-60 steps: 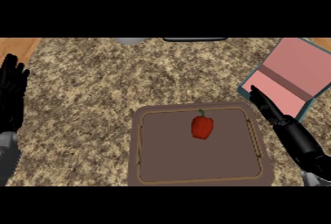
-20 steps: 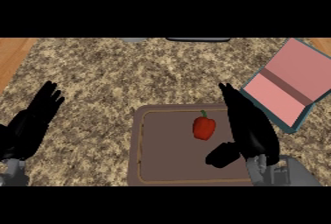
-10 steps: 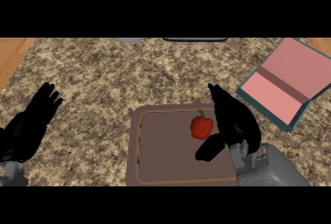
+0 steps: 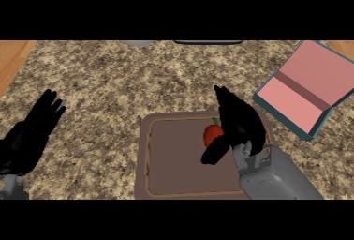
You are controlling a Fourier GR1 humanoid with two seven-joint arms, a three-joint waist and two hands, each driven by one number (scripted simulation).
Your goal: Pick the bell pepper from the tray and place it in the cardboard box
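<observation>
A small red bell pepper (image 4: 212, 134) with a green stem is seen on the brown tray (image 4: 173, 159), partly hidden by the right hand (image 4: 239, 124), whose straight fingers lie just beside it. The open pink-lined box (image 4: 307, 89) sits on the counter (image 4: 124, 79) nearby. The left hand (image 4: 31, 133) rests open.

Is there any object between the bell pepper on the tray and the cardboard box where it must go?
Nothing visible blocks that path. The bell pepper lies on the tray, with the right hand right beside it. The cardboard box sits open, up and to the right, with only bare counter between tray and box.
</observation>
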